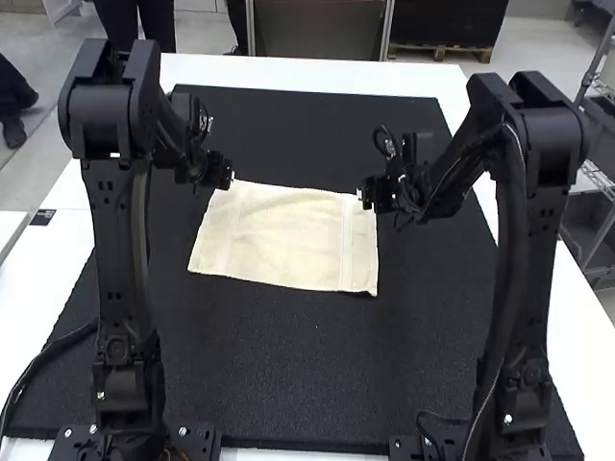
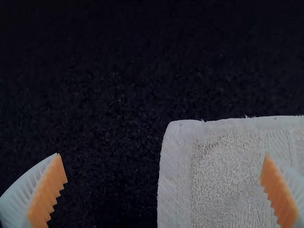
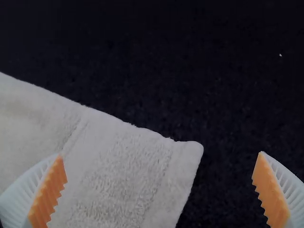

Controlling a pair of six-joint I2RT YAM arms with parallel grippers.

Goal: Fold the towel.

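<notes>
A cream towel (image 1: 288, 235) lies spread flat on the black mat in the high view. My left gripper (image 1: 229, 175) is over its far left corner, and my right gripper (image 1: 367, 195) is at its far right corner. In the left wrist view the left gripper (image 2: 164, 178) stands wide open, the towel's corner (image 2: 213, 166) between and below its fingers. The right wrist view has the right gripper (image 3: 159, 178) wide open too, with the towel's other corner (image 3: 142, 175) below the gap. Neither gripper holds cloth.
A black mat (image 1: 288, 384) covers most of the white table (image 1: 317, 72) and extends around the towel on all sides. Both arms rise from the near edge, one on each side. A dark cable runs over the table's left edge.
</notes>
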